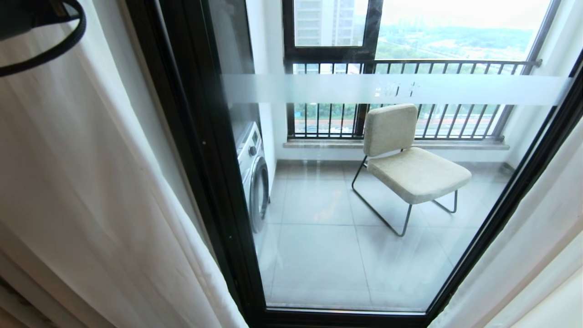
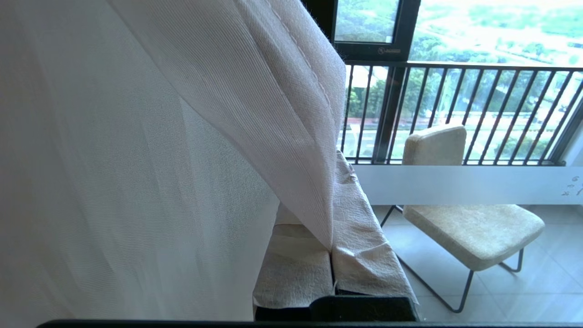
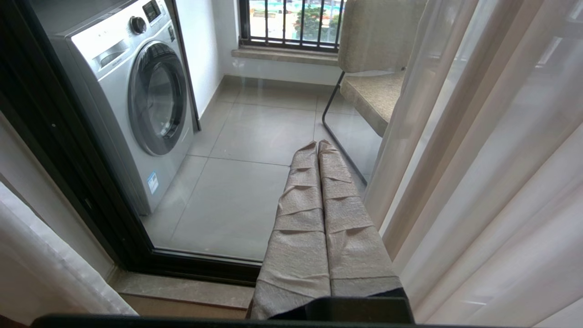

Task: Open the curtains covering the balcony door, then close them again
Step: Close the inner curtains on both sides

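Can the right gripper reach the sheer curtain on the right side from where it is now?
Probably yes. The right gripper, jaws shut and empty, sits right beside the sheer curtain, with nothing between them; it must open first.

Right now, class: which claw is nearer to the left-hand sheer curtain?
Left. The left claw is shut on the left sheer curtain, pinching its edge. The right claw is shut on nothing, beside the right-hand sheer, apart from the left one.

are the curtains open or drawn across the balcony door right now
Open: the curtains hang bunched at both sides, leaving the balcony door glass bare. The left gripper is shut on a sheer's edge.
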Available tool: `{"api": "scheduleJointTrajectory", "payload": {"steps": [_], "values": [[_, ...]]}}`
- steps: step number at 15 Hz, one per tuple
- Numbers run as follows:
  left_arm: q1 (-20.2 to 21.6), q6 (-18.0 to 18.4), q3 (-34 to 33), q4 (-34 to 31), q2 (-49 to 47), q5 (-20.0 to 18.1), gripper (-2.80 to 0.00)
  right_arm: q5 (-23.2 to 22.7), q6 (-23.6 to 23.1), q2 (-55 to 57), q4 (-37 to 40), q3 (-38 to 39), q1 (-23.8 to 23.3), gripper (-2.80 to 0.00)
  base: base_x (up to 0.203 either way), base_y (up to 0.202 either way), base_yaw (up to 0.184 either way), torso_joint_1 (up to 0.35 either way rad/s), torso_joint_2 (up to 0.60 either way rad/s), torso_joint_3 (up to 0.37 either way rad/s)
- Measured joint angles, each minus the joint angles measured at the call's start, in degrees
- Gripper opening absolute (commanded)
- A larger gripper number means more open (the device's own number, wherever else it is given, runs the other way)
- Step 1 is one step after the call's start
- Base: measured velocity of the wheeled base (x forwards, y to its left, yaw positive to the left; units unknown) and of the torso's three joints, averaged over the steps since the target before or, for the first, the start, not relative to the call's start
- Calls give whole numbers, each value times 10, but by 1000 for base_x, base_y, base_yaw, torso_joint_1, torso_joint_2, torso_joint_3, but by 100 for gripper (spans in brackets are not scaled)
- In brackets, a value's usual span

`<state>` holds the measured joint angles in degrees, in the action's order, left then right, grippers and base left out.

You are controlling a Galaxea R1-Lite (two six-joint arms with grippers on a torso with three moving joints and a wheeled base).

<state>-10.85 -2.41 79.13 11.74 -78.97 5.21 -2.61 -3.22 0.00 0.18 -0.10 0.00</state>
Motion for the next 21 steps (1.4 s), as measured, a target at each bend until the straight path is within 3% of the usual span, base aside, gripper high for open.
{"api": "scheduleJointTrajectory", "payload": {"steps": [18, 21], "values": [[-23, 0, -25, 1, 11, 0, -280, 0, 0, 0, 0, 0, 0, -280, 0, 0, 0, 0, 0, 0], [-22, 0, -33, 2, 15, 0, -280, 0, 0, 0, 0, 0, 0, -280, 1, -118, 10, 0, 4, 2]]}}
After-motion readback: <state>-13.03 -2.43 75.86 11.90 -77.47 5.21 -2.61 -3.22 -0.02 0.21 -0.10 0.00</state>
